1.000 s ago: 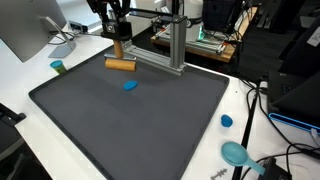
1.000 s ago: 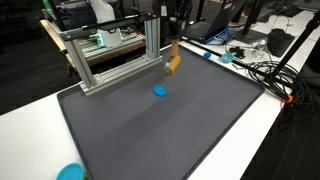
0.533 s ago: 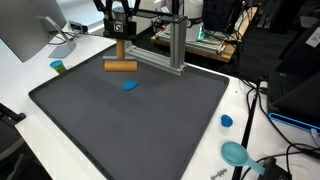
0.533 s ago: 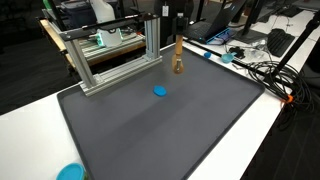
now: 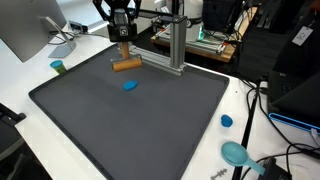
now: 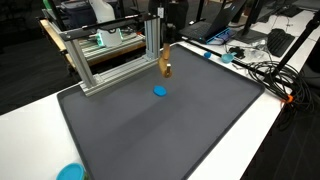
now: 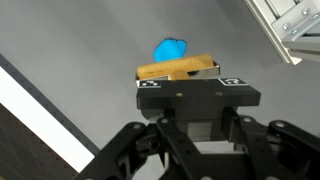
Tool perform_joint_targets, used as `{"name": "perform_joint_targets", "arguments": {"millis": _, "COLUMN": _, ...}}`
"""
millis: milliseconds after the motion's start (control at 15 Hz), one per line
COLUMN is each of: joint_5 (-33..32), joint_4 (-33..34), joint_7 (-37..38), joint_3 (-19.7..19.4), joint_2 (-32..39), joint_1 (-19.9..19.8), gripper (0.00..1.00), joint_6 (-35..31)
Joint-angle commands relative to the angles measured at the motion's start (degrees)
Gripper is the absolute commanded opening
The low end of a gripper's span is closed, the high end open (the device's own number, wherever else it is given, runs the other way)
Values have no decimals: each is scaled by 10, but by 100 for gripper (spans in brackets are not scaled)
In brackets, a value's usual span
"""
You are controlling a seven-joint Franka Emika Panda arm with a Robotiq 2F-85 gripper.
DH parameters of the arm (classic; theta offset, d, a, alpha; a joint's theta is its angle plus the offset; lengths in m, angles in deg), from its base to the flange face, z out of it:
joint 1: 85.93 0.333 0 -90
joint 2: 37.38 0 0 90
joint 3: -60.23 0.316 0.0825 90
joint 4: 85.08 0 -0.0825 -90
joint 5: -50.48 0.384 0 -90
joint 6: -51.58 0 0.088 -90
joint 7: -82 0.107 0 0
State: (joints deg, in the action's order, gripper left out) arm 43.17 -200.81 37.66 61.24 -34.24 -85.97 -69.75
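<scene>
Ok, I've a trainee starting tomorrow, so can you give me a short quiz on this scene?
1. True or false: the claw is shut on the wooden object.
2. The small piece lying on the mat near the wooden object is: A red, B blue, C green.
3. What stands at the mat's far edge, beside the claw?
Key: 1 true; 2 B; 3 the metal frame.

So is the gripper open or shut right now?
Shut: the wrist view shows the gripper clamped on the wooden object.
</scene>
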Motion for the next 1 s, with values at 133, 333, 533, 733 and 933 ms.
{"name": "perform_joint_targets", "arguments": {"millis": 133, "joint_5": 50, "joint_4": -16, "joint_7": -121, "joint_3": -1, "joint_2": -15, "joint_1": -10, "gripper": 22, "joint_6": -40}}
{"name": "perform_joint_targets", "arguments": {"millis": 333, "joint_5": 130, "joint_4": -44, "joint_7": -242, "joint_3": -6, "joint_2": -23, "joint_1": -22, "gripper": 22, "joint_6": -88}}
{"name": "perform_joint_targets", "arguments": {"millis": 533, "joint_5": 172, "joint_4": -59, "joint_7": -362, "joint_3": -15, "joint_2": -19, "joint_1": -35, "gripper": 22, "joint_6": -73}}
{"name": "perform_joint_targets", "arguments": {"millis": 733, "joint_5": 95, "joint_4": -72, "joint_7": -309, "joint_3": -27, "joint_2": -17, "joint_1": -36, "gripper": 22, "joint_6": -76}}
{"name": "perform_joint_targets", "arguments": {"millis": 933, "joint_5": 110, "joint_4": -65, "joint_7": -319, "joint_3": -27, "joint_2": -2, "joint_1": -36, "gripper": 22, "joint_6": -74}}
